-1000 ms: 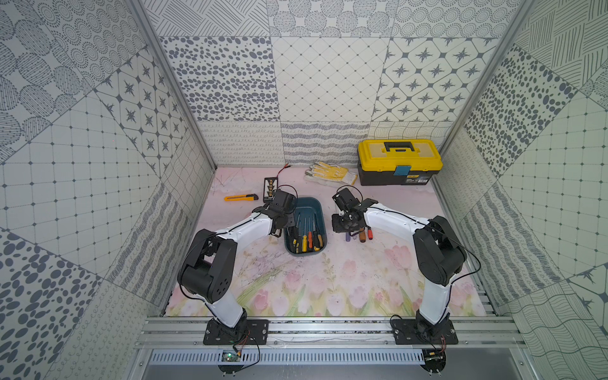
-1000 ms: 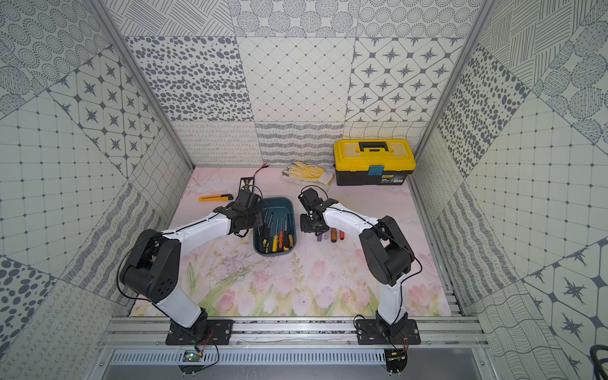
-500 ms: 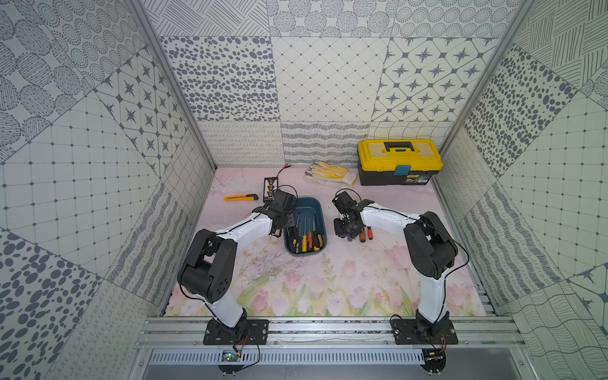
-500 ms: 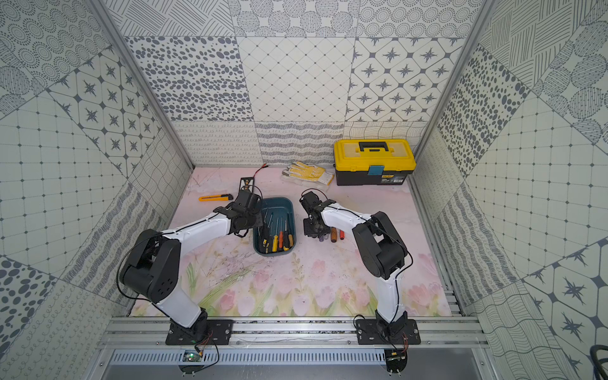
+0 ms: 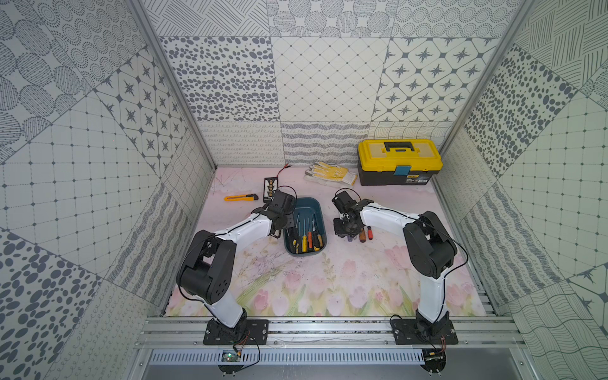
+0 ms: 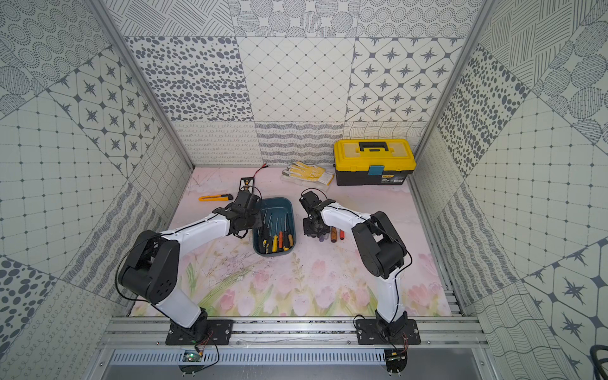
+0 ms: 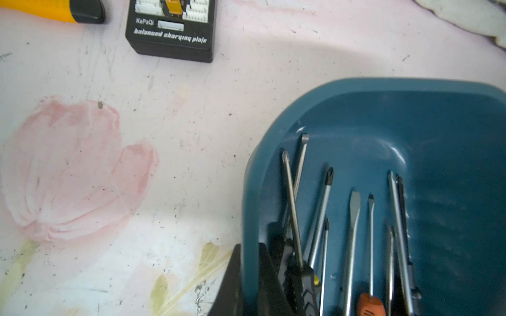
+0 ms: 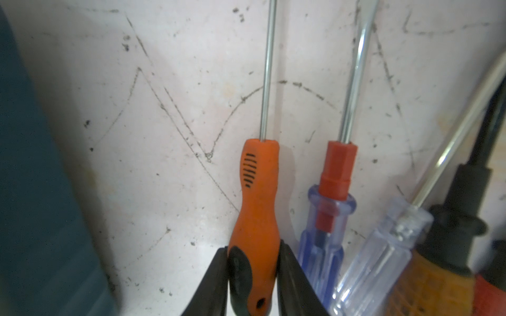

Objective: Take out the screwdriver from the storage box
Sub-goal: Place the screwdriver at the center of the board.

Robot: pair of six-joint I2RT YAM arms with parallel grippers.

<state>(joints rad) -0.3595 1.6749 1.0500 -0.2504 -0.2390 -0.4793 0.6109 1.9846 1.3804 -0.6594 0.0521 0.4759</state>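
The teal storage box [image 5: 307, 201] [image 6: 277, 201] sits mid-table with several screwdrivers [image 5: 306, 240] lying in it. My left gripper [image 5: 282, 227] [image 7: 249, 253] is shut on the box's left wall [image 7: 250, 208], one finger outside and one inside. To the right of the box, my right gripper [image 5: 345, 230] [image 8: 253, 250] is low over the table, shut on the handle of an orange screwdriver [image 8: 258, 191]. That screwdriver lies on the mat with its shaft pointing away from the jaws. My gripper hides it in both top views.
Loose screwdrivers [image 8: 325, 219] [image 5: 362, 235] lie close beside the held one. At the back stand a yellow-lidded toolbox [image 5: 399, 161], work gloves [image 5: 330, 172], a black charging plate [image 5: 269, 187] [image 7: 171, 32] and a yellow utility knife [image 5: 240, 197].
The right arm's elbow swung in and back slightly, and its gripper settled a little lower beside the loose screwdrivers. The left arm has not moved.
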